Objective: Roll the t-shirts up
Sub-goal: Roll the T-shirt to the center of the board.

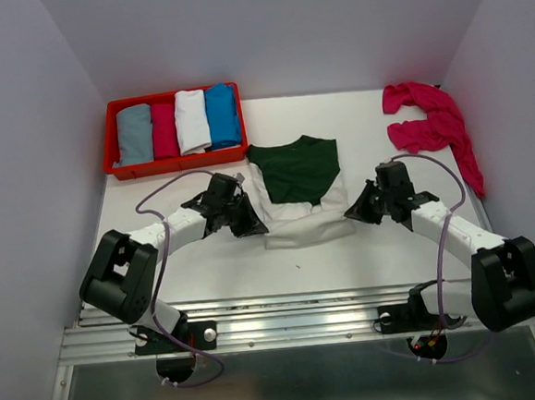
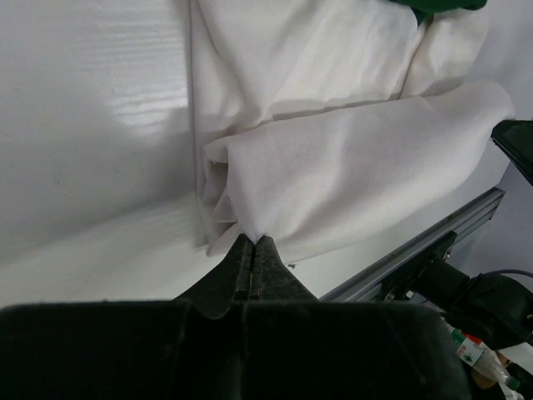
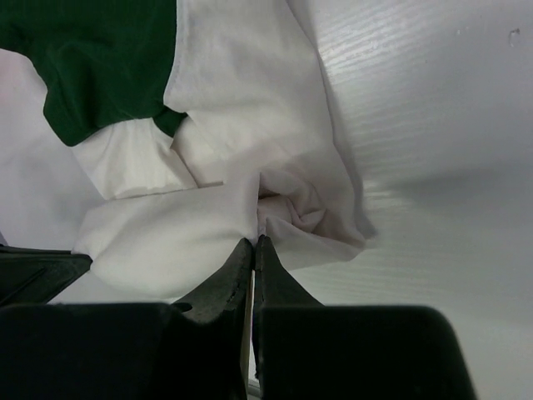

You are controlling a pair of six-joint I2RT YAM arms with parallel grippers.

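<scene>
A white t-shirt with dark green sleeves point(image 1: 299, 193) lies in the middle of the table, its near end partly rolled up. My left gripper point(image 1: 249, 222) is shut on the roll's left end point(image 2: 250, 218). My right gripper point(image 1: 353, 208) is shut on the roll's right end point(image 3: 287, 212). The green cloth shows at the top of the right wrist view point(image 3: 92, 58). Magenta-pink t-shirts point(image 1: 431, 122) lie in a loose heap at the back right.
A red tray point(image 1: 116, 165) at the back left holds several rolled shirts, grey, magenta, white and blue. The metal rail point(image 1: 294, 304) runs along the table's near edge. White walls close in on the left, back and right.
</scene>
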